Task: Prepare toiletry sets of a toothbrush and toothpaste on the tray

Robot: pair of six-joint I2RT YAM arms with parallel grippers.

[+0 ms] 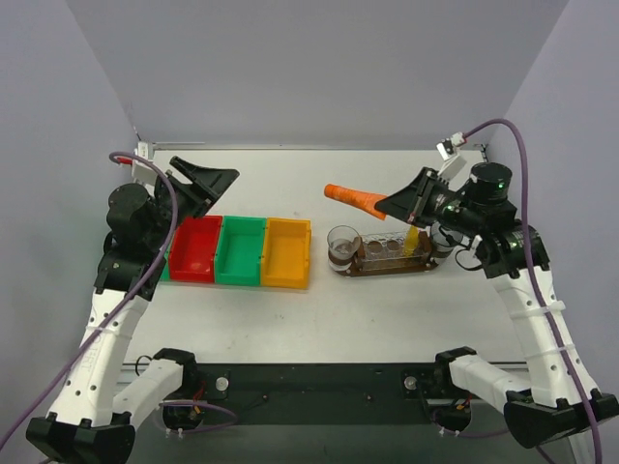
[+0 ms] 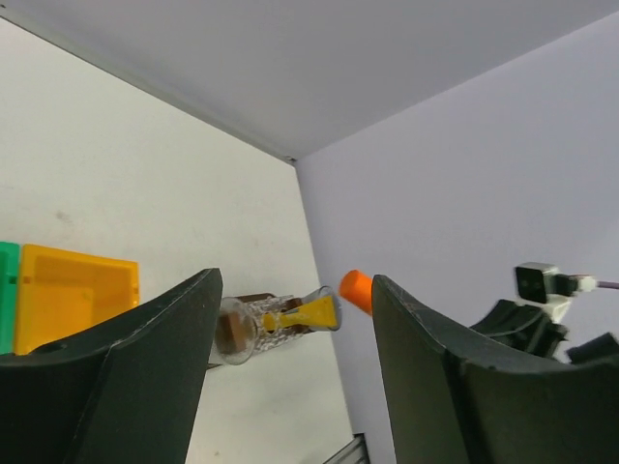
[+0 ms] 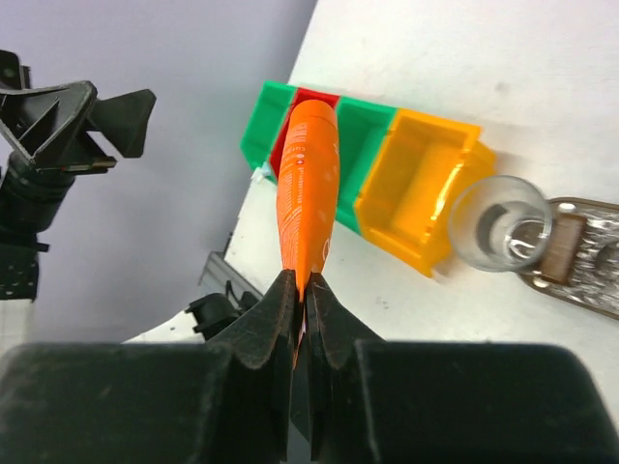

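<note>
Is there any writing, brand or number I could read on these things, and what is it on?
On the orange tube, clamped in the right gripper: a line of tiny white print along its side, too blurred to read.
On the red bin, green bin and yellow bin: no writing visible.
Nothing else shows readable text.
</note>
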